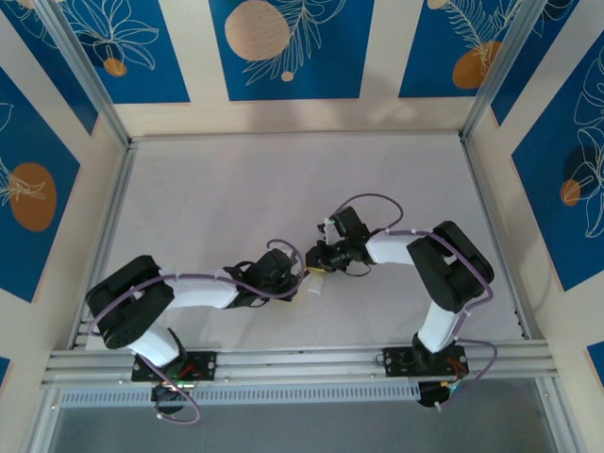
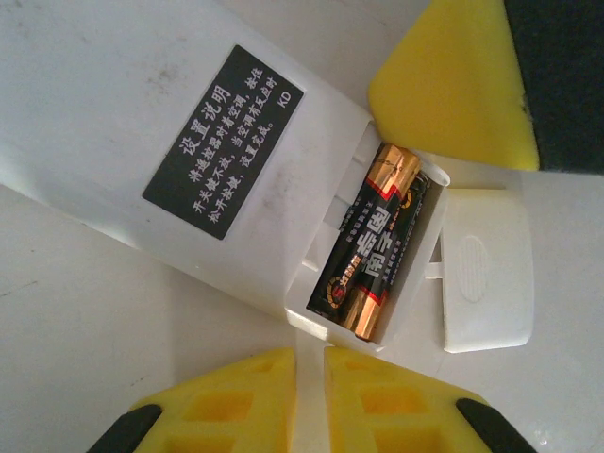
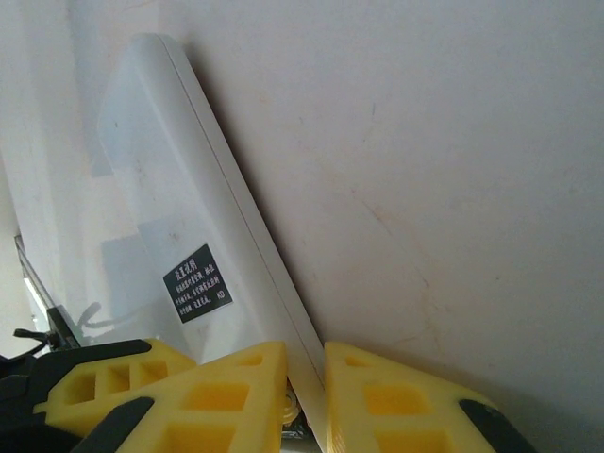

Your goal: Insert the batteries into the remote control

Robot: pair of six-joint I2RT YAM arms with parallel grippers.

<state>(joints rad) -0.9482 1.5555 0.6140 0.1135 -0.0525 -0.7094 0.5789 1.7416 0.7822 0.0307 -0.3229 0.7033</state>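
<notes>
MID-table (image 1: 217,189): L gripper (image 2: 310,377), near-left, slightly open at long edge of remote control (image 2: 123,113) beside open bay (image 2: 326,250). In bay: batteries (image 2: 377,245), dark w/ copper ends, parallel to remote's long axis; Chinese brand print, not legible. Cover (image 2: 486,269) off, just beside bay's end. R gripper (image 3: 307,382), farther right, clamped on remote at bay end, so prob. closer arm for cover refit. Black label (image 2: 225,142): "设置说明", "KD".
</notes>
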